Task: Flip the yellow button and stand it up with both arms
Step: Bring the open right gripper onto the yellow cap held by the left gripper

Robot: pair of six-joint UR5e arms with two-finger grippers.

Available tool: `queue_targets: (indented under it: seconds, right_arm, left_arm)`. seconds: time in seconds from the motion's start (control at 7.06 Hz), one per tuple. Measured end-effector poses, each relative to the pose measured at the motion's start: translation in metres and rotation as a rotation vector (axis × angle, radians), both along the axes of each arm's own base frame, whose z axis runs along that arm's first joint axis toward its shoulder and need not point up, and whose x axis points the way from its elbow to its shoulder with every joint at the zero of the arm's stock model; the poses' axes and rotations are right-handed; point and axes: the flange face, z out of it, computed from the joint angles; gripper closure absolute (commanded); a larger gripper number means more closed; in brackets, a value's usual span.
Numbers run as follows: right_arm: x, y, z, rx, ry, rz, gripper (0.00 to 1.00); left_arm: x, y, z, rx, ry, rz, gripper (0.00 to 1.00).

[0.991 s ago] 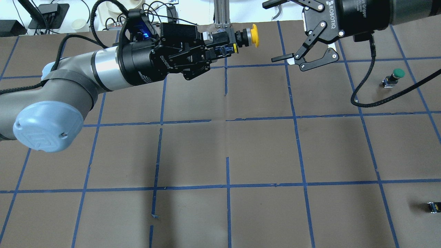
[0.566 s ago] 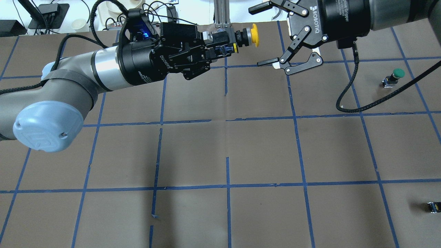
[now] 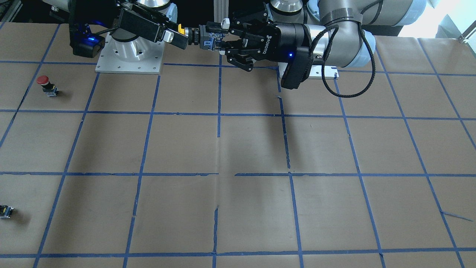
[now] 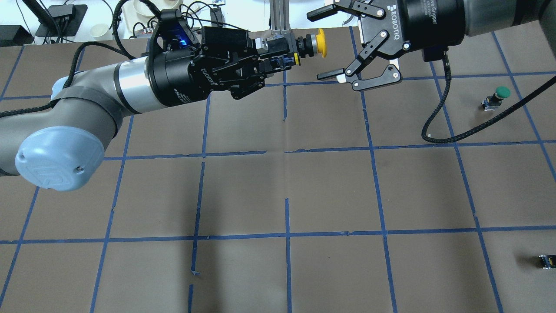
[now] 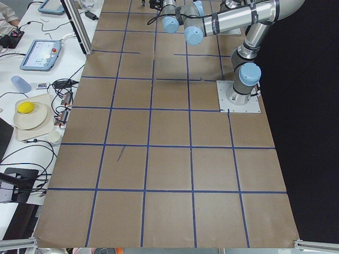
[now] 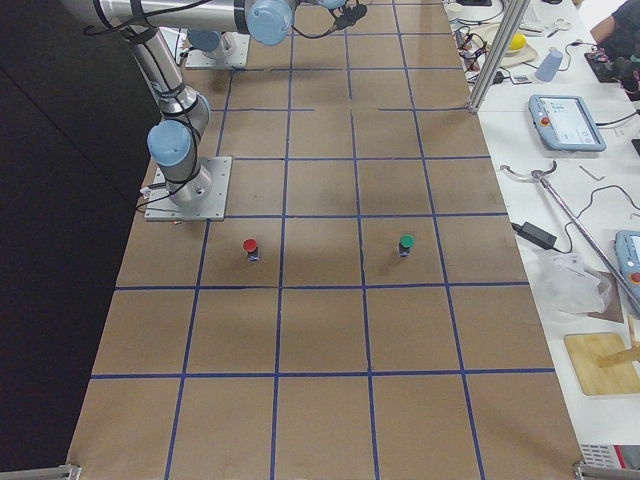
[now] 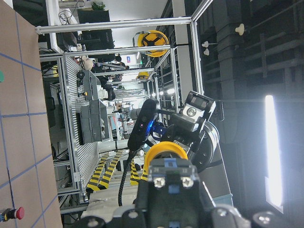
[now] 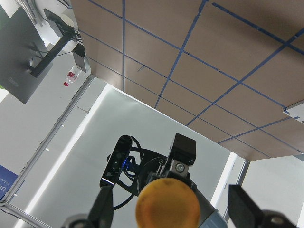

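Gripping the grey-and-black block of the yellow button, the left gripper holds it level in the air above the far edge of the table, with the round, smooth cap pointing at the right gripper. That one's black jointed fingers are spread wide on either side of the cap, apart from it. Matte brown paper gridded with blue tape covers the table.

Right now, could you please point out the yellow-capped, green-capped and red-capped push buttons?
yellow-capped push button (image 4: pixel 320 43), overhead view, cap.
green-capped push button (image 4: pixel 502 91), overhead view, cap.
red-capped push button (image 3: pixel 43 79), front-facing view, cap.
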Motion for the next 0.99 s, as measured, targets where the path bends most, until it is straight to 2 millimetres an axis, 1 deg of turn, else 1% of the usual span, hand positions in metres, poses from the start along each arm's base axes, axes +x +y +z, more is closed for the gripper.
queue_targets:
  seconds: [0.14,0.28,0.42,0.57,0.71,0.85,0.99]
  right_arm:
    - [-0.0001,-0.0001,0.0004,0.0,-0.002,-0.001,0.5]
    - [-0.0002,0.0001,0.0006,0.0,-0.005,-0.001,0.6]
    - [-0.0005,0.0003,0.0009,-0.001,-0.005,-0.002,0.64]
    - [-0.0006,0.0005,0.0012,-0.001,-0.006,-0.002,0.64]
    - [-0.0007,0.0005,0.0013,-0.001,-0.006,-0.003,0.65]
    - [-0.0008,0.0003,0.0009,0.0,-0.006,-0.003,0.66]
    - [-0.0009,0.0001,0.0007,0.001,-0.006,-0.003,0.67]
  left_arm:
    - [0.0,-0.0002,0.0002,0.0,0.0,0.0,1.0]
    - [0.0,-0.0002,0.0003,0.0,0.0,0.0,1.0]
    - [0.0,-0.0002,-0.0001,0.001,0.0,0.0,1.0]
    - [0.0,-0.0002,-0.0003,0.001,-0.001,0.0,0.98]
    - [-0.0002,0.0,-0.0004,0.001,-0.002,-0.001,0.44]
    - [-0.0004,0.0,-0.0007,0.009,-0.002,-0.003,0.16]
    - [-0.0006,-0.0002,-0.0019,0.029,-0.002,-0.006,0.16]
